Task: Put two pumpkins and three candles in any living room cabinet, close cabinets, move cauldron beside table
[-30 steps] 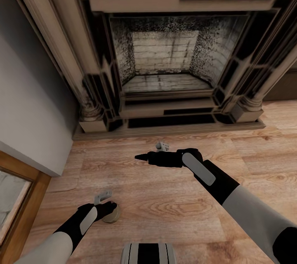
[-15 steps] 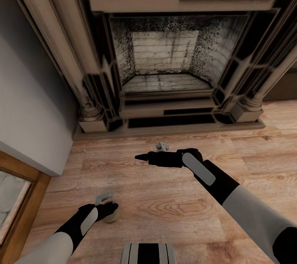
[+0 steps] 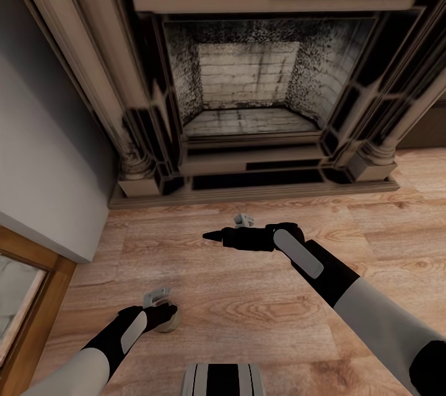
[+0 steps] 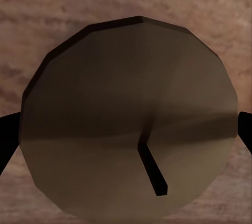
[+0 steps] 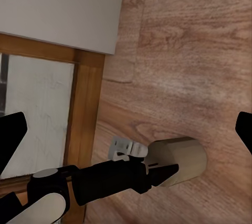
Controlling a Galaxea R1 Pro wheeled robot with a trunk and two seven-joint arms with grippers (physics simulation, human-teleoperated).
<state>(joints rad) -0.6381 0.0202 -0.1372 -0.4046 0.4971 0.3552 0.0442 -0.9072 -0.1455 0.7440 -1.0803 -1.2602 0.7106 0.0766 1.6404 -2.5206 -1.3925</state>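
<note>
Short stubby beige-tan candle on wood floor, well in front of stone fireplace. Left gripper straddling it, grip unconfirmed: seat deep, squeeze before lifting. Right gripper spread, empty.

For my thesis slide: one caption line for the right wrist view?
Left gripper at a beige candle on the wooden floor, seen from above.

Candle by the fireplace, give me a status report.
Left end effector down over candle, grip unclear. Right end effector open, empty. Nothing in the way on floor.
</note>
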